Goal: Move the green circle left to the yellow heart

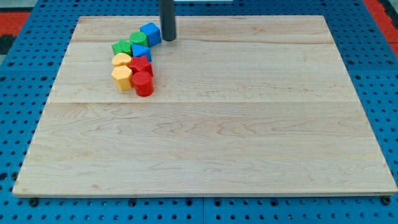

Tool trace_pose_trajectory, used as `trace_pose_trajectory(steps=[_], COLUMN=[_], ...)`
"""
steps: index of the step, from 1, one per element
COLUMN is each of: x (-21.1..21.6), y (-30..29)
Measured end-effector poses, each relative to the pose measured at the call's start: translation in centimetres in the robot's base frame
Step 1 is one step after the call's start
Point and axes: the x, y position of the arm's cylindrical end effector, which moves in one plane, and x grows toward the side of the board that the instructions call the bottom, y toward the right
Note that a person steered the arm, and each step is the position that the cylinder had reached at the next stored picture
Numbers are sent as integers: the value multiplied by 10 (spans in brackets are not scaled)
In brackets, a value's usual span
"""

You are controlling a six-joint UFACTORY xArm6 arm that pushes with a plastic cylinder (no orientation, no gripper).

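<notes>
My tip (168,39) rests on the board near the view's top, just right of a blue cube (150,32), close to it or touching. The green circle (138,39) sits left and slightly below the cube, in a tight cluster. The yellow heart (121,60) lies below and left of the green circle, with a green star (122,47) directly above it. A blue triangle (140,52) sits between the green circle and a red star (140,65).
A yellow hexagon-like block (122,78) and a red cylinder (143,83) close the cluster's lower end. The wooden board (217,143) lies on a blue pegboard surface (18,74).
</notes>
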Motion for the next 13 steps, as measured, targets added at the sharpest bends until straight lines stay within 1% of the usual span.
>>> trace_pose_trajectory(steps=[1, 2, 3, 4, 7, 8, 9, 10, 11, 12, 13], x=[5, 8, 6, 18, 12, 12, 15, 12, -3, 24, 49], y=[-24, -25, 4, 30, -64, -85, -94, -84, -87, -128, -141])
